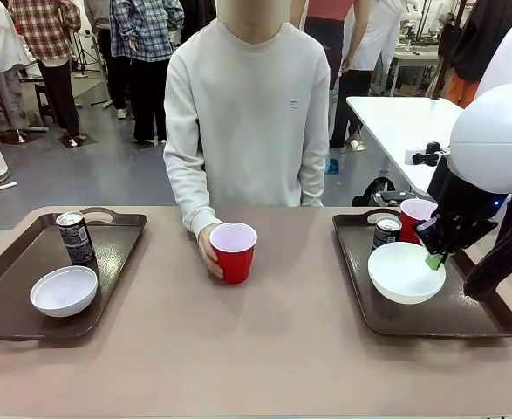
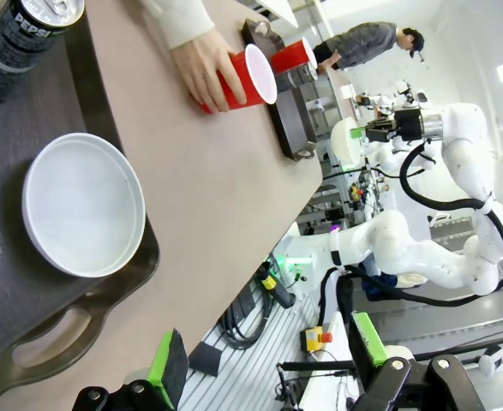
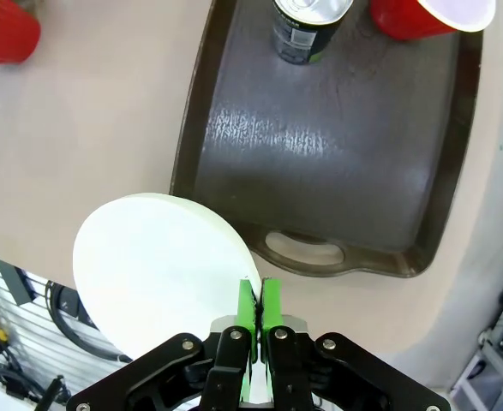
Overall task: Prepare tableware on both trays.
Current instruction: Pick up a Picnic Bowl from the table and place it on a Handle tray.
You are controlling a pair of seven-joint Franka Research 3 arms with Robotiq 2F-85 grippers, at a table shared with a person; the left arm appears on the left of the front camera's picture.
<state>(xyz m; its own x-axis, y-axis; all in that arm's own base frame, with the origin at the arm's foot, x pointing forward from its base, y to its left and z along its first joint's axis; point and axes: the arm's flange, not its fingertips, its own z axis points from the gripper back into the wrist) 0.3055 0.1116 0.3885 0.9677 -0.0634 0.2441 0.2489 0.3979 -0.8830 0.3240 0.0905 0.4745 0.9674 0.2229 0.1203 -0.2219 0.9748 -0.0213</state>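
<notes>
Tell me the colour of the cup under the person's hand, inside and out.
The cup is red outside and white inside, best seen in the front view, where the person's hand holds it.

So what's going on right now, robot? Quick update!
Right gripper shut on white bowl rim, over right tray. Left gripper open, idle. Person's hand on red cup, mid-table.

Right pincer [image 1: 436, 259] pointing down, pads pinched on bowl [image 1: 404, 272] rim, left pincer [image 2: 264, 355] spread wide, hanging free
</notes>
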